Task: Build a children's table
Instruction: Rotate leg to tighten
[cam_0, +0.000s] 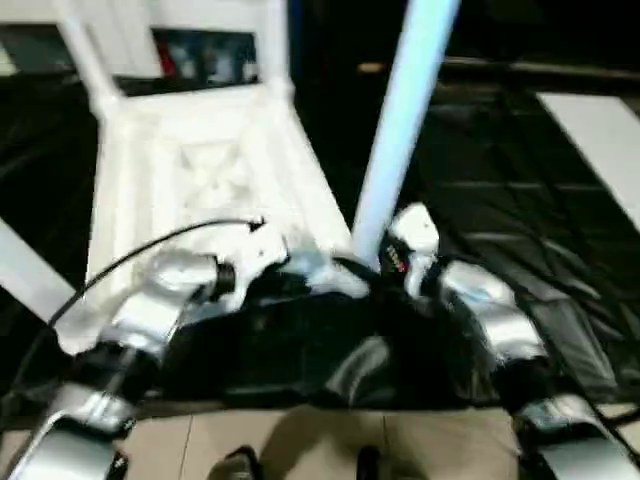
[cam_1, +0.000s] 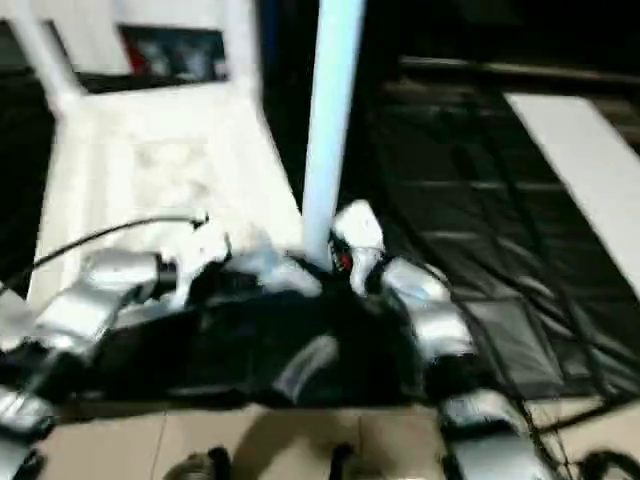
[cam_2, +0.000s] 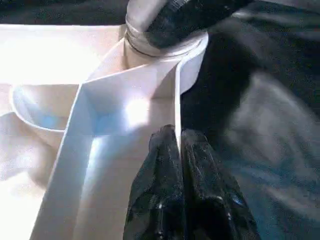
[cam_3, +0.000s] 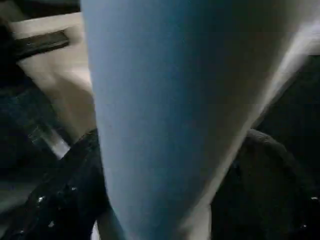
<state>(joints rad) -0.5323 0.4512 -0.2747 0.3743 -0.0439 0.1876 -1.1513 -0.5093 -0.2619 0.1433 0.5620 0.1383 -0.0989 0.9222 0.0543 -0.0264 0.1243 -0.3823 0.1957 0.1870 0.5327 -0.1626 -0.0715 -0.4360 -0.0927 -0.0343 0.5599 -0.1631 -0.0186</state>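
Observation:
The white tabletop (cam_0: 200, 170) lies upside down on the black mat, ribbed underside up. Legs stand in its far corners (cam_0: 85, 50) (cam_0: 272, 40), and another leg (cam_0: 25, 270) juts out at the near left. A fourth white leg (cam_0: 400, 130) stands upright at the near right corner socket (cam_2: 165, 45). My right gripper (cam_0: 385, 262) is shut around its base, and the leg (cam_3: 165, 110) passes between the black fingers (cam_3: 65, 200). My left gripper (cam_2: 177, 150) is shut on the tabletop's thin rim wall (cam_2: 176, 100) just beside that socket.
A flat white board (cam_0: 600, 140) lies on the black mat (cam_0: 500, 200) at the right. A cabinet with glass doors (cam_0: 205, 55) stands behind the tabletop. A black cable (cam_0: 130, 260) arcs over my left forearm. Tan floor (cam_0: 300, 440) runs along the near edge.

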